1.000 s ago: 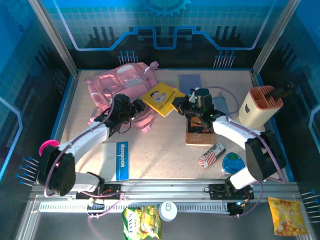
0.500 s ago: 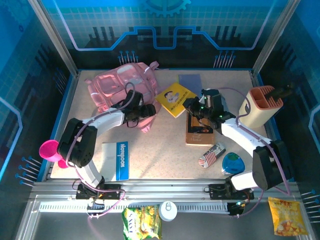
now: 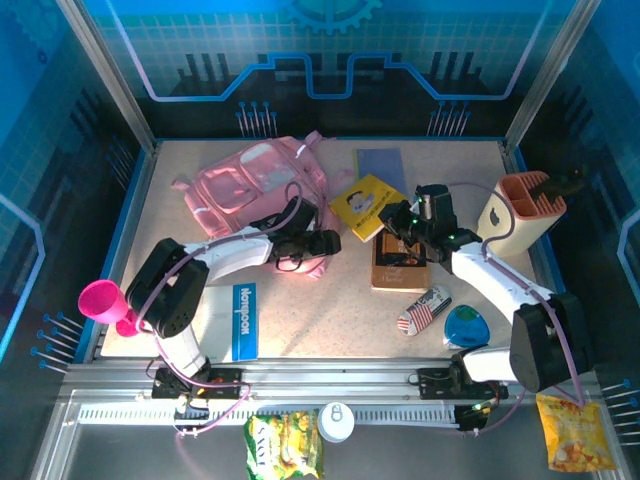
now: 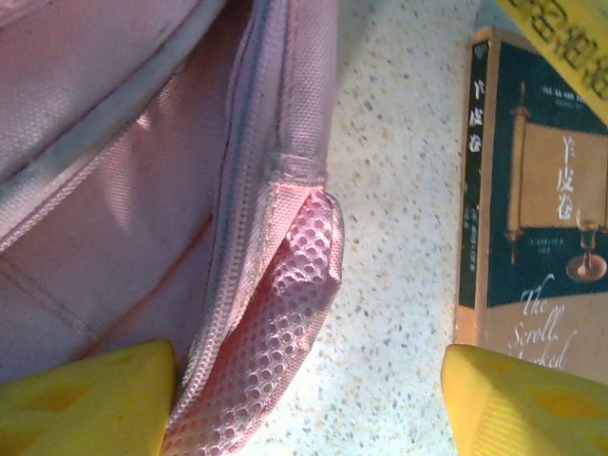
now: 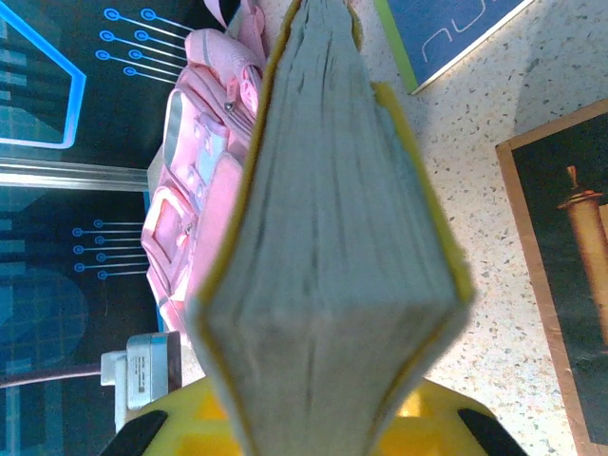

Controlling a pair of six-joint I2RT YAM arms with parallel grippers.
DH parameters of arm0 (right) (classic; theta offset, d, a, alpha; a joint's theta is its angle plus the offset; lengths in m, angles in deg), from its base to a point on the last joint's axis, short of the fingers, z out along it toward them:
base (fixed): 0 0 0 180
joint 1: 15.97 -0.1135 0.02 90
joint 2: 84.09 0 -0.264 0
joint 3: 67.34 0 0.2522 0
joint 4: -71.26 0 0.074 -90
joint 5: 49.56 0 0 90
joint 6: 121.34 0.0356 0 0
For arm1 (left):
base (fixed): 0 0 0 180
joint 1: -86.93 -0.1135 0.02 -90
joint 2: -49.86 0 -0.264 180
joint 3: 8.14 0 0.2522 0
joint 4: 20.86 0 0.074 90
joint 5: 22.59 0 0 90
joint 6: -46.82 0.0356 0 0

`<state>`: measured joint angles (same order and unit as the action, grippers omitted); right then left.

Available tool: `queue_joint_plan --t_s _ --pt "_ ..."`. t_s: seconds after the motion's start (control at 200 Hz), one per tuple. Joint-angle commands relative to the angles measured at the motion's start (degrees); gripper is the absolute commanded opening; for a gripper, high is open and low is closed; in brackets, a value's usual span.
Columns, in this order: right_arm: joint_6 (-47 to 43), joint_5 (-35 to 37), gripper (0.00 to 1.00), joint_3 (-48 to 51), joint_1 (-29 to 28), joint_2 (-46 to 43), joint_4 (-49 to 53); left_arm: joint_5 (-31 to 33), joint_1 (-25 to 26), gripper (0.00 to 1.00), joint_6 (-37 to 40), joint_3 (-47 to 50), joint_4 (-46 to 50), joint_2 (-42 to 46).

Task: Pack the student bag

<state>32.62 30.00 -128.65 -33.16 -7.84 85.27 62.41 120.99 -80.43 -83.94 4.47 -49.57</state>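
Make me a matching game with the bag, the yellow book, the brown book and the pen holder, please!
1 student bag
2 yellow book
3 brown book
4 pen holder

a lying cover up, right of the middle
b held in the right gripper
c back left of the table
d at the table's right edge

Pairs: 1-c, 2-b, 3-a, 4-d

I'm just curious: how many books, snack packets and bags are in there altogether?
Books: 4 (yellow book, brown book, blue book, blue-and-white book)
Snack packets: 2 (green packet, orange packet)
Bags: 1 (pink backpack)
Total: 7
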Motion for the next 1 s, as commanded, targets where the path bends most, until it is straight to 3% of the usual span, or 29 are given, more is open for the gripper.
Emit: queue_joint_plan --t_s 0.0,0.23,0.44,0.57,0.75,0.996 --pt "-1.3 0.7 0.08 0.7 1.1 -2.9 -1.8 0.8 0.2 0.74 4.4 -4.9 8.8 1.9" --pt "-2.3 2.3 0.07 0.4 2.3 -5.9 1.3 9.7 0.0 0.81 22.1 -14.1 22.0 2.2" --pt "-3.9 3.2 0.07 0.4 2.9 -7.7 3.3 23.5 -1.1 0.84 33.9 -18.5 26.2 -0.3" --pt "-3.9 3.0 0.07 0.1 3.3 -7.6 4.3 22.7 -3.4 0.83 36.4 -21.3 28.3 -3.4" --pt "-3.9 2.9 0.06 0.4 3.6 -7.8 4.6 24.4 -4.2 0.66 40.8 -26.6 33.6 -10.0" --pt "-3.5 2.4 0.07 0.4 3.8 -7.3 4.0 26.4 -4.1 0.60 43.3 -32.5 37.9 -17.0"
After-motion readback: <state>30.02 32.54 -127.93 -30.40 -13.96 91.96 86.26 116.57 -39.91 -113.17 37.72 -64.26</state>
